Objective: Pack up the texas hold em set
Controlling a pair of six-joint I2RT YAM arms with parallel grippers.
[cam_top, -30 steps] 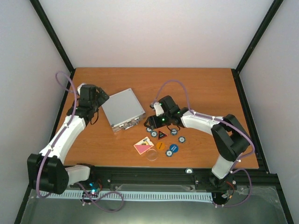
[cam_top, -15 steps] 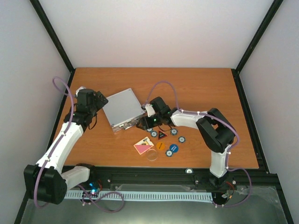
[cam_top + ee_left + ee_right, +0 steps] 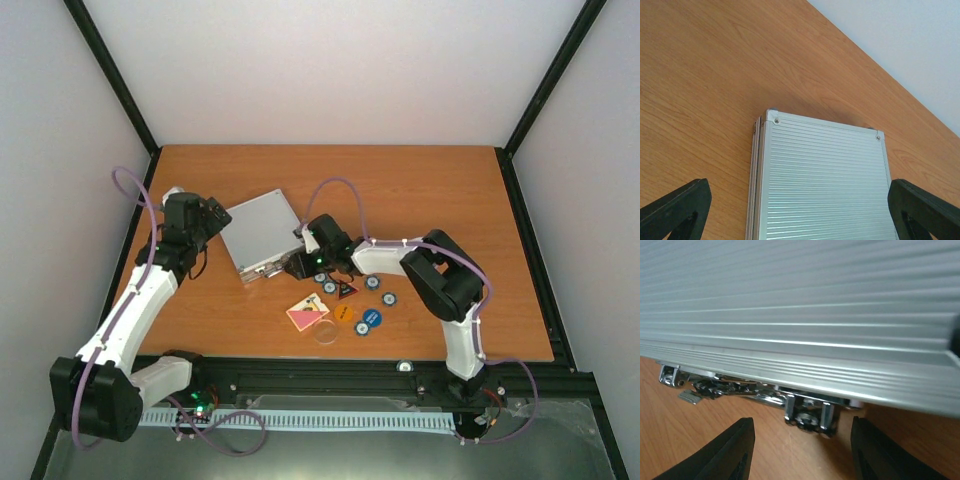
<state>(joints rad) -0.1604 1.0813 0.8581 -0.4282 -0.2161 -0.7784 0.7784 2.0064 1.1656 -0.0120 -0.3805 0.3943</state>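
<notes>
The silver aluminium case (image 3: 260, 233) lies shut on the table. My left gripper (image 3: 207, 222) is open at its left edge. In the left wrist view the case (image 3: 820, 180) lies between the wide-apart fingers of that gripper (image 3: 800, 220). My right gripper (image 3: 298, 264) is open at the case's front edge, and in the right wrist view this gripper (image 3: 802, 452) faces a chrome latch (image 3: 810, 415), touching nothing. The pink card deck (image 3: 307, 314), red-black triangle (image 3: 346, 290), orange disc (image 3: 343, 312), blue disc (image 3: 370, 319), clear disc (image 3: 325, 333) and blue-white chips (image 3: 389, 298) lie loose beside the case.
The wooden table (image 3: 440, 190) is bounded by white walls and a black frame (image 3: 400, 378) along the near edge. Purple cables loop over both arms. The loose pieces lie just under the right forearm.
My right gripper has moved left from above the loose pieces to the case's front edge. My left gripper has shifted slightly at the case's left side.
</notes>
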